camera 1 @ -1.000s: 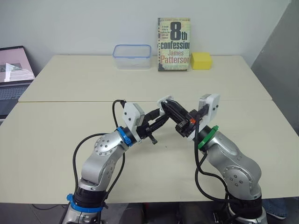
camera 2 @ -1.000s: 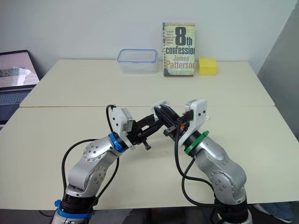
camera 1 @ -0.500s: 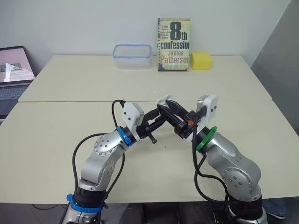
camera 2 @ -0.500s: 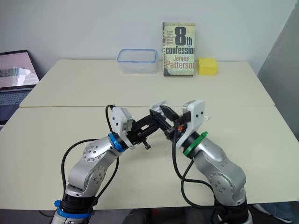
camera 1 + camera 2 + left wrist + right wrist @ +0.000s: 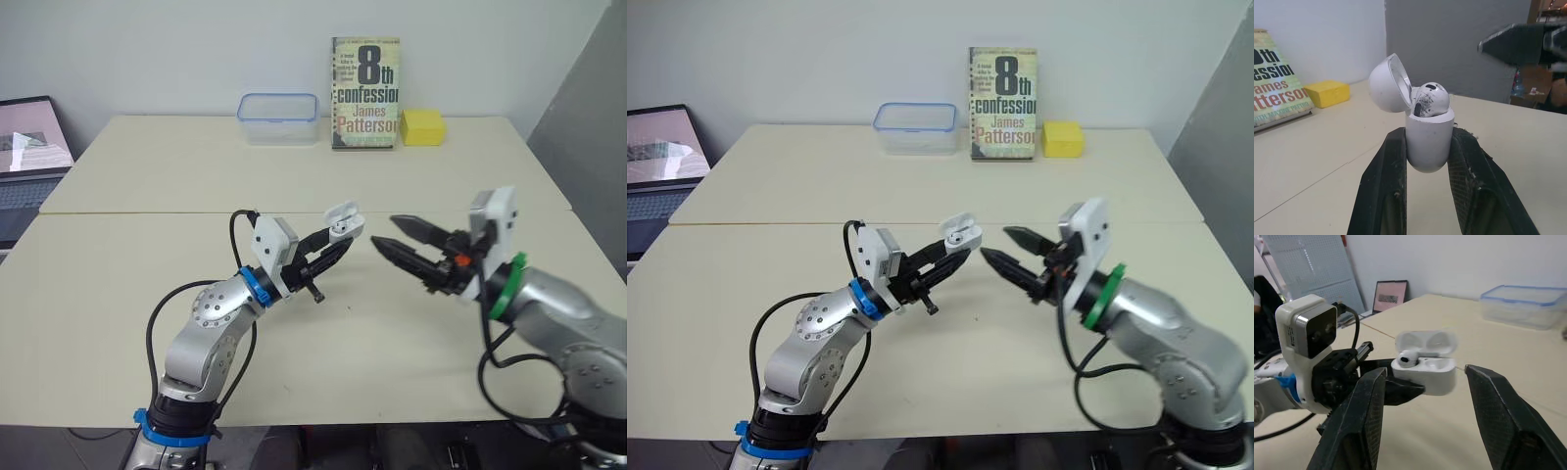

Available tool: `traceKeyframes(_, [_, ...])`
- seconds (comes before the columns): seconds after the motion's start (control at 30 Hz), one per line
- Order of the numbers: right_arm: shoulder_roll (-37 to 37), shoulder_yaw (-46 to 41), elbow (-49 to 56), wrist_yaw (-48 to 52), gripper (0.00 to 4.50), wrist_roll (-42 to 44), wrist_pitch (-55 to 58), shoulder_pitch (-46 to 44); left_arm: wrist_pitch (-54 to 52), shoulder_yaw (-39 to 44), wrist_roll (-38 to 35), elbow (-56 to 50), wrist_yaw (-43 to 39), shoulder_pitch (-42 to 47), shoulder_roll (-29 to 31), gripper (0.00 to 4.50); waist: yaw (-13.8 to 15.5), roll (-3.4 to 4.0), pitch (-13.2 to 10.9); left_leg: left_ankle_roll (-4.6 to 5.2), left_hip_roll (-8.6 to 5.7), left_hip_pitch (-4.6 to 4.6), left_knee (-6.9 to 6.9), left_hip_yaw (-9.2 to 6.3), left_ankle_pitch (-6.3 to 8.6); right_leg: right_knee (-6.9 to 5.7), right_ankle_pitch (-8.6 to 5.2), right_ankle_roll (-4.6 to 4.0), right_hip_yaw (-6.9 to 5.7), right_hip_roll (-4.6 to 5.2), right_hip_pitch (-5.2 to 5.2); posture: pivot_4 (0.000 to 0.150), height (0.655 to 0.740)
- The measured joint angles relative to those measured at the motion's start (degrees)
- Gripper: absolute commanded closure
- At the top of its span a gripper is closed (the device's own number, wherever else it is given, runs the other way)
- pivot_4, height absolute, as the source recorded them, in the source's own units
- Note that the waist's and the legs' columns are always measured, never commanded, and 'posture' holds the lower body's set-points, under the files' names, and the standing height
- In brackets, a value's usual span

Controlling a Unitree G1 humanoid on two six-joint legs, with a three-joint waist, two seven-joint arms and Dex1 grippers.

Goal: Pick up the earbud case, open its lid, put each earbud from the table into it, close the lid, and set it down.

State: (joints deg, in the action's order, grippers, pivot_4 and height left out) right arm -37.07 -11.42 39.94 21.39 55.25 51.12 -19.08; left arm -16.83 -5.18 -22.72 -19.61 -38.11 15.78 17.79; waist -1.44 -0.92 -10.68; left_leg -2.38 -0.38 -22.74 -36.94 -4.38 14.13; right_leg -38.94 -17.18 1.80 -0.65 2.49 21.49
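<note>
A white earbud case (image 5: 344,222) is held above the middle of the table, its lid (image 5: 1388,83) swung open. My left gripper (image 5: 336,242) is shut on the case body, one finger (image 5: 1382,186) on each side. One white earbud (image 5: 1430,97) sits in a slot of the case (image 5: 1426,371); the slot beside it looks empty. My right gripper (image 5: 384,231) is open and holds nothing. It hovers a short way to the right of the case, its tips pointing at it without touching.
At the table's far edge stand a clear plastic box (image 5: 278,118), an upright book (image 5: 364,93) and a yellow sponge (image 5: 422,127). A laptop (image 5: 24,162) sits at the far left. A seam (image 5: 147,212) runs across the table behind the grippers.
My right gripper has pulled back to the right, away from the case, and now stands open. The left gripper still holds the case in nearly the same spot.
</note>
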Motion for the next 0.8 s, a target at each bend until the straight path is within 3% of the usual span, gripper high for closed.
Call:
traceKeyframes(0.07, [-3.9,-0.6,-2.5,1.3,1.85,-2.2,0.1,0.8,0.4,0.0,0.0,0.1,-0.2,-0.1,0.1,3.70,0.1,0.00,0.0,0.00,0.00,-0.01,0.01,0.04,0.00,-0.01,0.00,0.00,0.01,-0.01,0.00,0.150,0.7400])
traceKeyframes(0.13, [-6.5,-0.3,-5.9,1.9,1.48,-7.3,-1.5,3.0,1.1,0.0,0.1,0.2,-0.3,-0.3,0.3,3.70,0.1,-0.01,0.0,0.00,0.00,-0.02,0.00,0.06,0.00,0.00,0.00,0.00,0.00,-0.03,0.00,0.150,0.7400])
traceKeyframes(0.3, [-4.8,4.0,-15.4,-2.5,0.00,-22.1,-7.7,4.2,2.0,-0.1,0.5,1.2,-0.8,-0.5,0.6,3.70,-0.1,-0.01,0.0,-0.01,0.01,0.04,0.01,0.13,0.00,-0.03,0.00,0.00,0.05,-0.09,0.03,0.150,0.7400])
traceKeyframes(0.5, [5.7,10.7,-25.2,-10.1,0.00,-33.9,-11.6,-0.8,2.6,-0.4,1.1,2.1,-1.3,-0.3,0.6,3.70,-0.2,0.00,0.0,-0.03,0.05,0.01,0.02,0.08,-0.01,-0.05,0.00,0.00,0.07,-0.14,0.10,0.150,0.7400])
traceKeyframes(0.8, [18.0,12.9,-41.4,-18.9,0.00,-44.7,-16.0,-9.2,3.5,-0.2,1.3,2.5,-1.4,-0.1,1.0,3.70,-0.1,0.01,0.0,-0.04,0.06,-0.06,0.01,0.12,-0.02,-0.08,0.02,-0.04,0.10,-0.08,0.21,0.150,0.7400])
